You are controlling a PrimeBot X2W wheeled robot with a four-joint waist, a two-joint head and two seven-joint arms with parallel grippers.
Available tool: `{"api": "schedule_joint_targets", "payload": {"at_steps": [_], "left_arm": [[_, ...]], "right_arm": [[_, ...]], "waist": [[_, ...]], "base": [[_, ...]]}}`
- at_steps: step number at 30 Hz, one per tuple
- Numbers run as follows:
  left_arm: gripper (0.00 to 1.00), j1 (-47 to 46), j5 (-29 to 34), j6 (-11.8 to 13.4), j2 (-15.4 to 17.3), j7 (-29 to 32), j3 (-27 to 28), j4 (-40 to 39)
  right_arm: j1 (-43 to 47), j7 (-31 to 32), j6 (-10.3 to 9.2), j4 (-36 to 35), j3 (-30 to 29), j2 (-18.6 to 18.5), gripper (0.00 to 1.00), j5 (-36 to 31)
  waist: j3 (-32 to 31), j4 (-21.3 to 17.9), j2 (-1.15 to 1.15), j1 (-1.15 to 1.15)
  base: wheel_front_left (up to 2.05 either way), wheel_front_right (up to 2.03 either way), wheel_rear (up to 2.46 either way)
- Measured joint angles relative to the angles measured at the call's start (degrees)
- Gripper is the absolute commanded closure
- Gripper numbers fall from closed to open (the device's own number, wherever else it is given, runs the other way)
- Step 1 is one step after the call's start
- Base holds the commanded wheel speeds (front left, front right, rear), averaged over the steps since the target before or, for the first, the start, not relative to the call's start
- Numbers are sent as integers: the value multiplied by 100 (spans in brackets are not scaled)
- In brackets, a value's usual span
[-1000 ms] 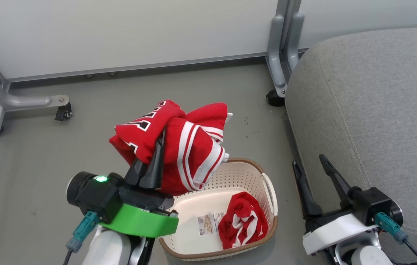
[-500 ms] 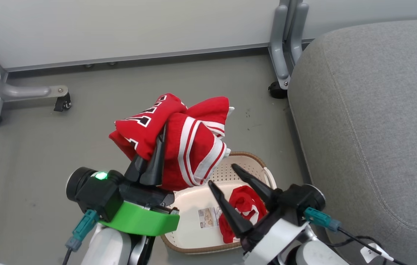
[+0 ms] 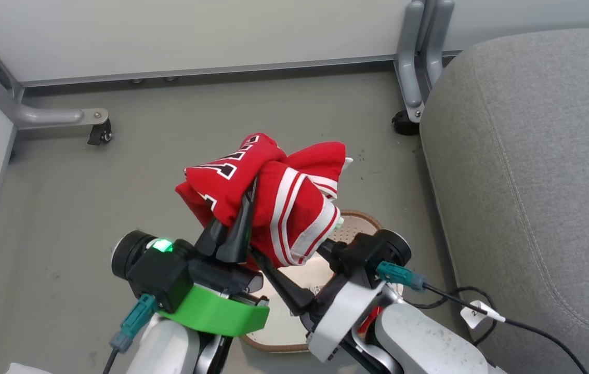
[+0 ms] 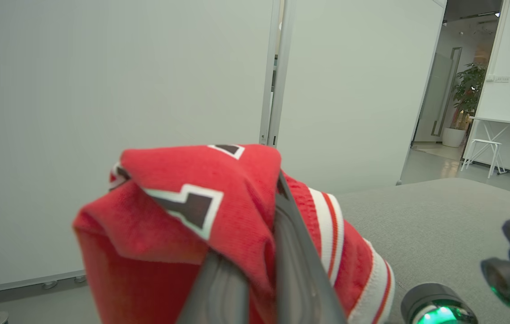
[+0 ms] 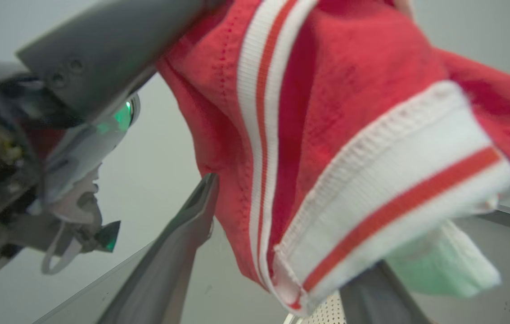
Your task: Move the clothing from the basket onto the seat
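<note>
The red garment (image 3: pixel 273 197), with white stripes and black letters, hangs bunched up in the air above the far left part of the basket (image 3: pixel 362 218), and no part of it touches the basket. The left gripper (image 3: pixel 252 187) is clamped on it, with both fingers pressed together on a fold near the middle of the bundle. The right gripper (image 3: pixel 288 249) is over the basket, at the hanging hem, with its fingers wide apart and the cloth between them.

The cloth looks light, soft and a little slippery. I think it will sag and swing, and one thin fold may slide out of a grip. A better hold is on the thick striped hem or on several layers together.

Inside the basket a small bit of red (image 3: pixel 372 318) shows behind the right arm. It is probably the second garment, but it is mostly hidden. The grey seat (image 3: pixel 533 156) is to the right of the basket, close to it, and no clothing shows on it.
</note>
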Motion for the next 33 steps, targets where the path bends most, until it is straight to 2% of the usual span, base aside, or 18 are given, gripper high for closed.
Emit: {"api": "schedule_joint_targets", "payload": {"at_steps": [1,2,16,17,18,19,26,33], "left_arm": [[100,-3,-15,-1,0,0,-12,1],[100,-4,-26,-1,0,0,-19,2],[100,-5,-78,32,0,-1,-14,79],[65,-5,-78,44,0,0,-21,101],[13,-5,-78,51,-1,0,-23,103],[0,-5,-62,86,-1,0,-20,103],[0,-38,205,235,103,0,-10,268],[0,-121,298,162,352,74,-165,419]], "right_arm": [[-75,-25,0,70,35,16,69,37],[-121,-46,0,111,63,24,100,45],[-346,-252,0,436,277,22,100,235],[-347,-256,0,433,271,9,100,236],[-347,-264,0,430,253,-8,100,235],[-348,-276,0,422,227,-20,100,234],[-395,-301,0,285,-177,-159,100,56],[-353,-302,0,243,-719,-279,100,-109]], "waist": [[-2,6,0,0],[-4,11,0,0],[-62,17,0,0],[-64,19,0,0],[-65,21,0,0],[-65,24,0,0],[-58,66,0,0],[-79,94,0,0]], "base": [[0,0,0],[0,0,0],[0,0,0],[0,0,0],[0,0,0],[0,0,0],[0,0,0],[0,0,0]]}}
